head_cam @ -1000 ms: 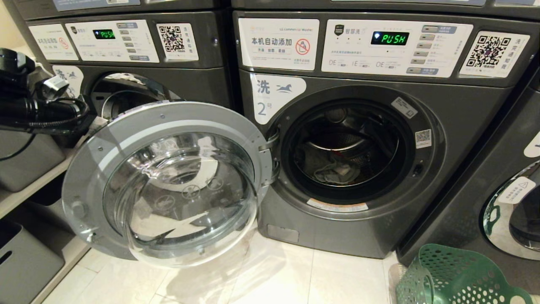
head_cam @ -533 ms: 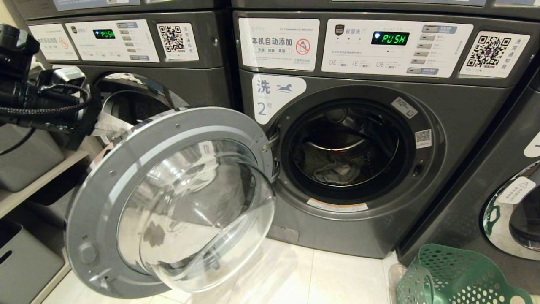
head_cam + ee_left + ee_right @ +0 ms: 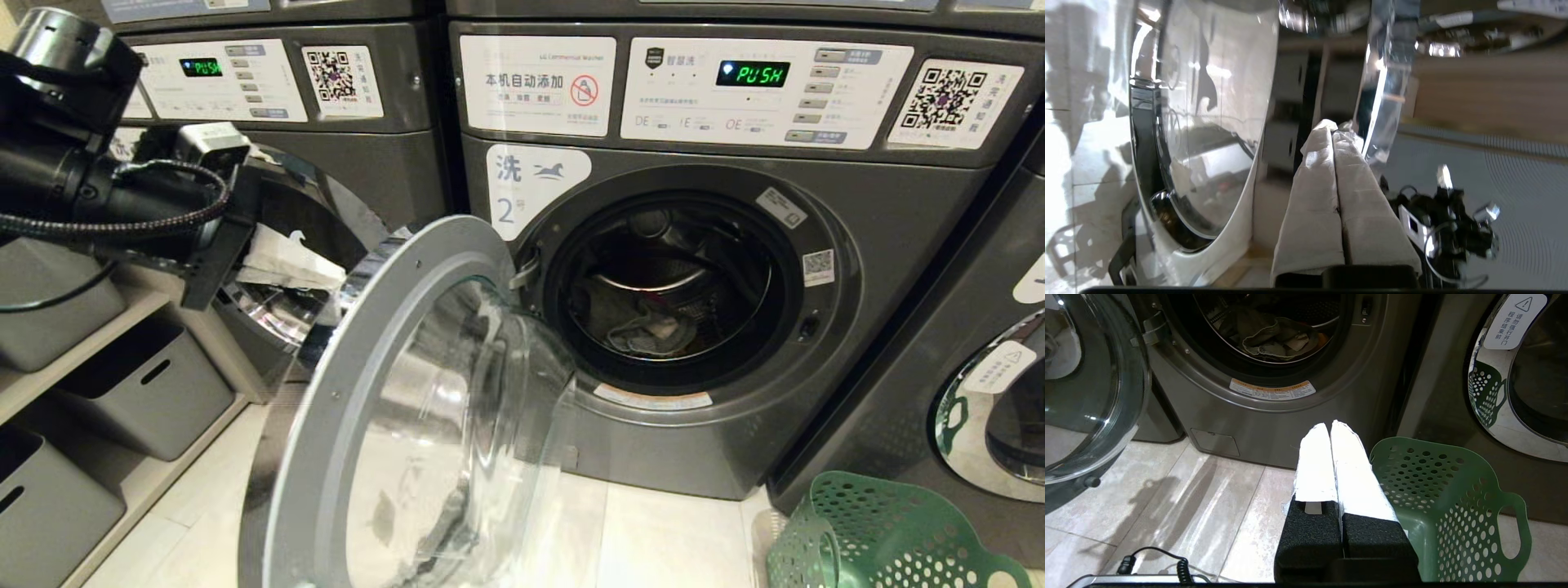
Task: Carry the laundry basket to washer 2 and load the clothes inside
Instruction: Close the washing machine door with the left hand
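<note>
left gripper (image 3: 1336, 132) pressed shut, empty, tips at the chrome rim behind washer 2's (image 3: 735, 327) half-open door (image 3: 408, 425). right gripper (image 3: 1329, 426) shut, empty, just beside the laundry basket (image 3: 1449, 506) on the floor. clothes (image 3: 645, 331) lie in washer 2's drum.

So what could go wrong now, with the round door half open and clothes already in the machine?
The door of washer 2 stands partway shut. If the left gripper, shut behind it, stops pushing early, it may not latch.

Clothes lie near the drum's front and might catch in the seal.

The laundry basket sits beside the shut right gripper and might be bumped.
</note>
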Controlling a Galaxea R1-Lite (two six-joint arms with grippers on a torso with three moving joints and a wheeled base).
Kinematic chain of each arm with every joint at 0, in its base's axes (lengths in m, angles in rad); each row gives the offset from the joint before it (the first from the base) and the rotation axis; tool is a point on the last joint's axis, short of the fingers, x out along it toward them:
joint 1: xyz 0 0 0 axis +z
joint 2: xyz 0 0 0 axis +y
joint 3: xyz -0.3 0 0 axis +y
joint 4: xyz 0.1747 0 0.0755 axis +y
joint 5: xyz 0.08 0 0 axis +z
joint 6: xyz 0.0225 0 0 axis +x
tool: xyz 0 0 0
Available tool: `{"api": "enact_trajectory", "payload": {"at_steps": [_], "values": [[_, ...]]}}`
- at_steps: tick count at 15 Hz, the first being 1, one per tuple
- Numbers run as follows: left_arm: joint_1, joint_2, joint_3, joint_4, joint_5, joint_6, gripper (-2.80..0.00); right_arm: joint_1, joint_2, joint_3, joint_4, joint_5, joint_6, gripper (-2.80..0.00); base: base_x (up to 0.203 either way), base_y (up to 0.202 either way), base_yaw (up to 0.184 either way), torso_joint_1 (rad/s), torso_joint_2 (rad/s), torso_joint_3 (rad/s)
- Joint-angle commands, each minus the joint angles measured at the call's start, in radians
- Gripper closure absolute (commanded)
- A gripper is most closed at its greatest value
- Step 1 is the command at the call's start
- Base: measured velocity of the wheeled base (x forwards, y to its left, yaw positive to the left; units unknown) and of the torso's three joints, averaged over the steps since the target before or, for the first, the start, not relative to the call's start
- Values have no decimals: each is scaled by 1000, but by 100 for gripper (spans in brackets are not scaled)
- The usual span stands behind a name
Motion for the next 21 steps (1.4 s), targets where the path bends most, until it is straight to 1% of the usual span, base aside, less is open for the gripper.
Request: {"api": "enact_trajectory", "payload": {"at_steps": [1, 8, 13, 16, 18, 21], "values": [[-74, -23, 28, 1, -2, -4, 0, 0, 2, 0, 0, 0, 1, 0, 0, 0, 0, 0, 0, 0], [-225, 5, 27, -13, -1, -4, 0, 0, 2, 0, 0, -1, 5, 0, 0, 0, 0, 0, 0, 0], [-313, 89, 21, -165, 5, 1, 0, 0, 2, 0, 0, -3, 16, 0, 0, 0, 0, 0, 0, 0], [-376, 143, 5, -226, 9, 1, 0, 0, 2, 0, 0, -3, 15, 0, 0, 0, 0, 0, 0, 0], [-427, 205, -25, -270, 36, 1, 0, 0, 2, 0, 0, -3, 15, 0, 0, 0, 0, 0, 0, 0], [-508, 308, -90, -368, 77, 0, 0, 0, 2, 0, 0, -3, 16, 0, 0, 0, 0, 0, 0, 0]]}}
